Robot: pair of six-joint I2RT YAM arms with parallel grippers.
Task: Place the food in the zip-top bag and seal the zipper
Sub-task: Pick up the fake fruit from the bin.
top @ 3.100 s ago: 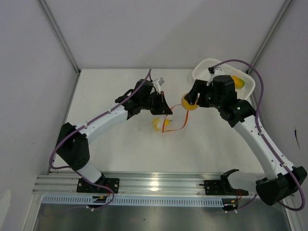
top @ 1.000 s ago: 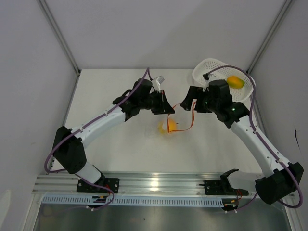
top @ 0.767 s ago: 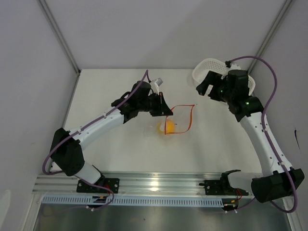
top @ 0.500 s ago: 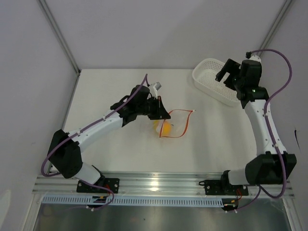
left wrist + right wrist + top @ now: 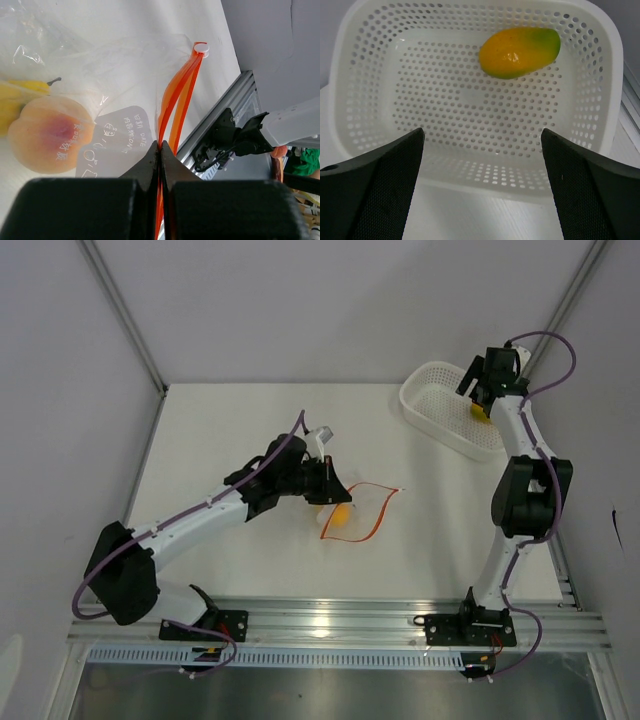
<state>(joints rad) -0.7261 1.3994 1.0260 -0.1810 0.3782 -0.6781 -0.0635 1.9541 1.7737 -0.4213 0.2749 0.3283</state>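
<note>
Zip-top bag holds fruit; left claw clenched on zipper. Right claw released over basket, mango at 1 o'clock.

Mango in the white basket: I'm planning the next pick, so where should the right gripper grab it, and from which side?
Pinch the mango across its narrow middle, coming down from above. It lies on its side close to the basket's far wall, which likely blocks a sideways approach. The open right gripper looks wide enough.
</note>
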